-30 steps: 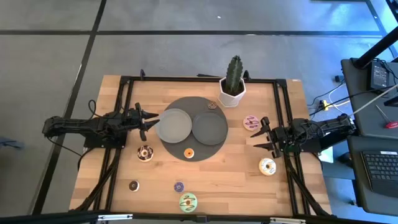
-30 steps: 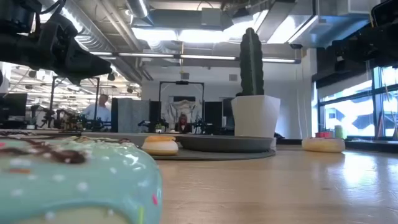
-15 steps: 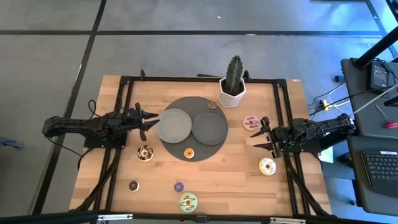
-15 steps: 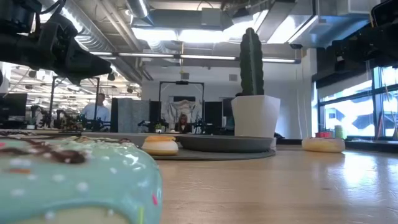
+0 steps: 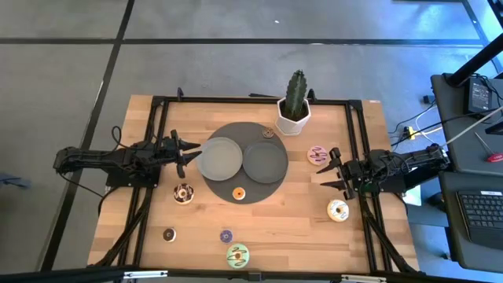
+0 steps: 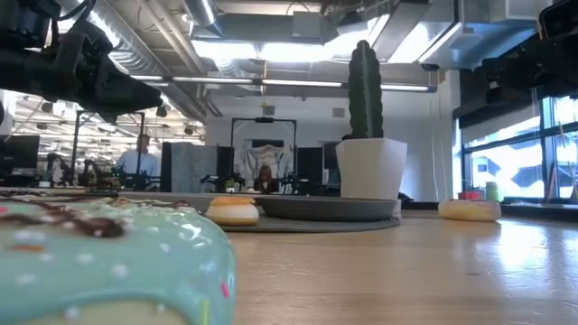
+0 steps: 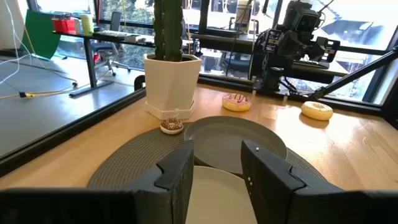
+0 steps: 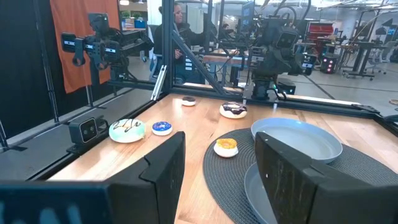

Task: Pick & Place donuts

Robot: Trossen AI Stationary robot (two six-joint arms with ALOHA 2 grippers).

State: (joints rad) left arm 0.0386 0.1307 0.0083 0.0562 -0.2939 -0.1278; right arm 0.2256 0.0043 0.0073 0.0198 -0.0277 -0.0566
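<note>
High view: left gripper [image 5: 191, 151] at plate [image 5: 220, 156] edge, fingers apart, empty. Right gripper [image 5: 328, 173] open, empty, between pink donut [image 5: 317, 154] and white donut [image 5: 338, 210].
Right wrist view: orange donut [image 8: 226, 146] on mat [image 8: 231, 171] ahead of fingers.

The wooden table [image 5: 299, 228] is showing pale tan. A dark grey round mat [image 5: 224, 187] is carrying two lighter grey plates [image 5: 219, 156]. An orange donut [image 5: 238, 192] is sitting on it. Near the right gripper [image 5: 331, 174], a pink donut [image 5: 317, 155] is wearing dark drizzle beside a white-iced one [image 5: 338, 210]. A mint donut [image 5: 237, 254] is showing brown squiggles; a small blue one [image 5: 226, 235] is lying beside it.
</note>
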